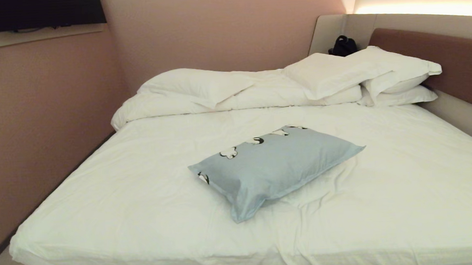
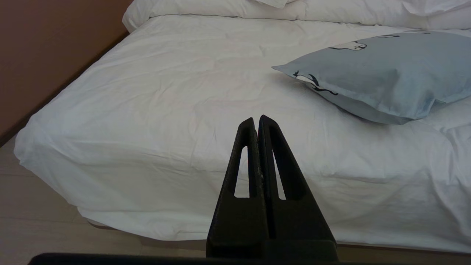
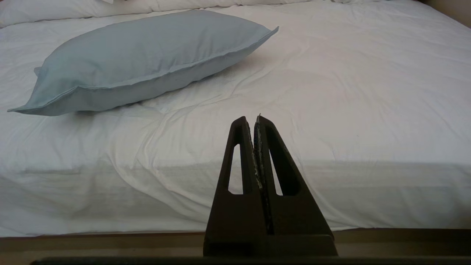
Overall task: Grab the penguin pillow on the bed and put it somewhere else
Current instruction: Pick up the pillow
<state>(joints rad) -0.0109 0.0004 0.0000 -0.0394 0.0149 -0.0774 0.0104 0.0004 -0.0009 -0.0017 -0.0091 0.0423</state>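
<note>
Blue-grey penguin pillow (image 1: pixel 276 166) flat mid-bed (image 1: pixel 101 188)

Penguin pillow (image 1: pixel 276 166) on bed (image 1: pixel 405 204)

Left tool (image 2: pixel 256 121), right tool (image 3: pixel 255 121): matte black, tapered fingers, slotted cut-outs.

No readable text, labels, brands or numbers appear in any view. The penguin pillow (image 1: pixel 276 166) shows only small black-and-white penguin figures along one edge; any lettering there is too small to make out.
</note>
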